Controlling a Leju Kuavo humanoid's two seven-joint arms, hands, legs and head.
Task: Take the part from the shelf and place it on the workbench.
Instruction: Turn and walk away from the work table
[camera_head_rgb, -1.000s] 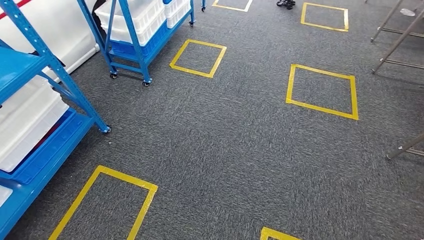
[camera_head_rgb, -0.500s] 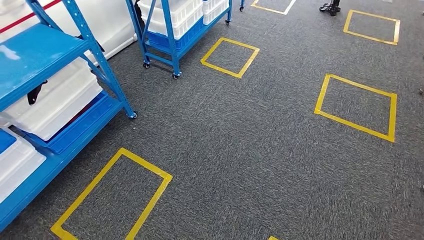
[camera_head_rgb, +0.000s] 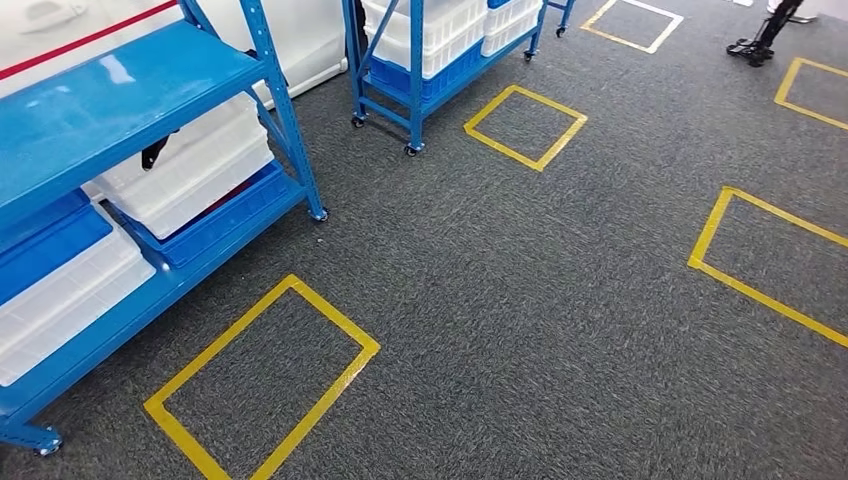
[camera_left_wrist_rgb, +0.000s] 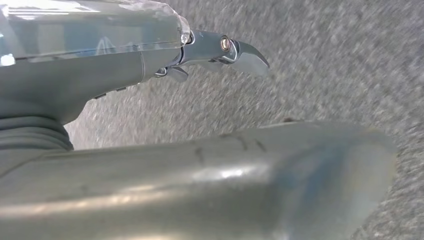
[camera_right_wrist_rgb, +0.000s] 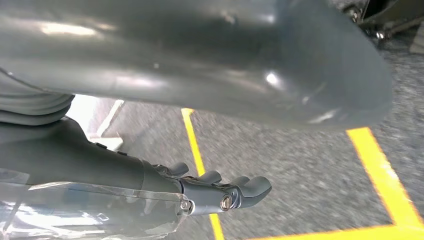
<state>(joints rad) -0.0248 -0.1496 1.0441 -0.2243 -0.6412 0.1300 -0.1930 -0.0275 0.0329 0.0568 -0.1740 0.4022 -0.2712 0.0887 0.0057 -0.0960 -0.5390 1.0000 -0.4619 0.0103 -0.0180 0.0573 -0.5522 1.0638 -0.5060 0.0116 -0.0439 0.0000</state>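
The blue shelf (camera_head_rgb: 130, 85) stands at the left of the head view. White bins (camera_head_rgb: 190, 170) sit on its lower level, and a small dark object (camera_head_rgb: 155, 152) hangs just under the upper board, over a bin. My left hand (camera_left_wrist_rgb: 115, 70) hangs over grey carpet with its fingers (camera_left_wrist_rgb: 240, 50) stretched out and apart from the thumb (camera_left_wrist_rgb: 225, 175), holding nothing. My right hand (camera_right_wrist_rgb: 125, 175) also hangs above the carpet beside yellow tape, with its fingers (camera_right_wrist_rgb: 240, 192) extended and nothing in them.
A second blue wheeled shelf (camera_head_rgb: 415, 60) with white bins stands further back. Yellow tape squares (camera_head_rgb: 265, 385) mark the grey carpet. A person's feet (camera_head_rgb: 755, 45) are at the far right. A white car with a red stripe (camera_head_rgb: 80, 40) stands behind the shelves.
The camera has swung left: the whole picture slid to the right and the near blue shelf now takes up more of the left side.
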